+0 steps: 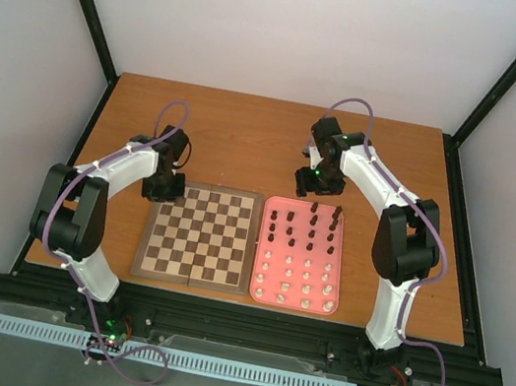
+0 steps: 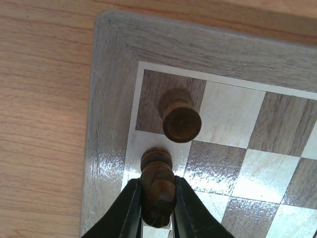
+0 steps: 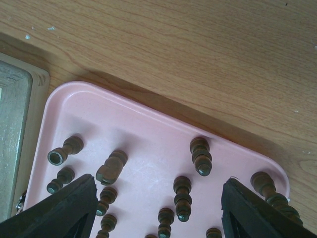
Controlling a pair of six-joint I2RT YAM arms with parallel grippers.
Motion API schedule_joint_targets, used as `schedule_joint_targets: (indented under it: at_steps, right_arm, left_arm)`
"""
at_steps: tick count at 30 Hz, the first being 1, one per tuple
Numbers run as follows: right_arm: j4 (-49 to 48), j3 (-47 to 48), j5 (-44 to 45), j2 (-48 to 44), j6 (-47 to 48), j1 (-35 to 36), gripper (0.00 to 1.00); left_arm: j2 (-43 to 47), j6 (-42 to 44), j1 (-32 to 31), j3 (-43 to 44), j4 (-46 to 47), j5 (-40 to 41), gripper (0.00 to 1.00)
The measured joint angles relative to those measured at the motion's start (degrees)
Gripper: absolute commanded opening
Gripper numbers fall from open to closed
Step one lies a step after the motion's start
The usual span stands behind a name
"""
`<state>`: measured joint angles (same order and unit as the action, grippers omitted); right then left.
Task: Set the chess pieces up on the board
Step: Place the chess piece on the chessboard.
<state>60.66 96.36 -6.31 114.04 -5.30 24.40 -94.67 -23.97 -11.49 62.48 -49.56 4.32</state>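
Board [image 1: 199, 233] lies mid-table [image 1: 247, 141]. Tray [image 1: 281, 204] sits just beside it at 3 o'clock and carries nearly the whole stock: dark pieces [image 1: 312, 225] toward its 12 o'clock end, cream pieces [image 1: 302, 283] toward 6.

Left gripper [image 1: 161, 186] is at the board's 11 o'clock corner. In the wrist view its jaws are narrow and clamped on a dark piece [image 2: 157, 188], held upright over the light edge square next to the corner. I cannot tell whether its base touches the wood. A rook [image 2: 179, 116] stands on the dark corner square, just beside the held piece but apart from it. From above I see no other piece on the board.

Right gripper [image 3: 158, 193] hangs over the tray's 12 o'clock end with jaws wide and nothing gripped. Several dark pieces stand under and around the gap; none looks touched.

My reading of the step: the second dark piece is being set down, so the task has barely begun.

Next move:
- **Left:** seat the base flat, ease the jaws apart, then lift straight up so a finger does not clip the rook.
- **Right:** centre on one dark piece and descend between its close neighbours without toppling any.
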Motion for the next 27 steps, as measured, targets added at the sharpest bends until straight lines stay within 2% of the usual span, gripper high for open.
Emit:
schedule_joint_targets:
  at_steps: [27]
  right_arm:
    - [-0.02,0.00,-0.39,0.00,0.13,0.00,0.68]
  left_arm:
    - [0.63,0.46,0.15,-0.61,0.00,-0.92,0.18]
